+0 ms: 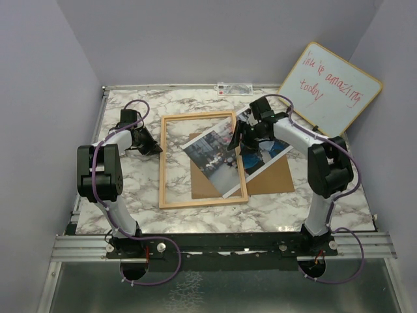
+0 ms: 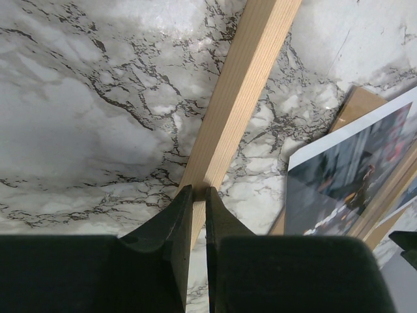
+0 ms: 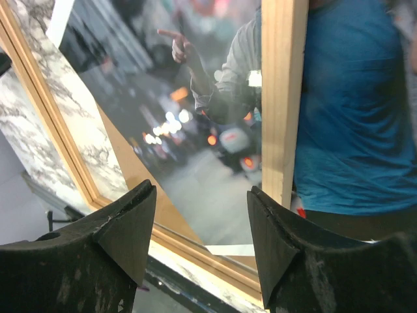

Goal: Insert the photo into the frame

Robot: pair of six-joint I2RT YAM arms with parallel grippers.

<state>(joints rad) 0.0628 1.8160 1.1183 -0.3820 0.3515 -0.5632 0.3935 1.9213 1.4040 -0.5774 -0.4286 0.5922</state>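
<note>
My left fingers (image 2: pixel 163 251) pinch one rail of the frame (image 1: pixel 162 163) while my right fingers (image 3: pixel 124 228) hang open over the photo (image 1: pixel 208 156), which is caught askew under the opposite rail, so dragging it could crease it.

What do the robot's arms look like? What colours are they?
The left arm and right arm are white tubes with chunky black joints. A purple cable loops along each. The fingers are black, wedge-shaped and a bit scuffed.
</note>
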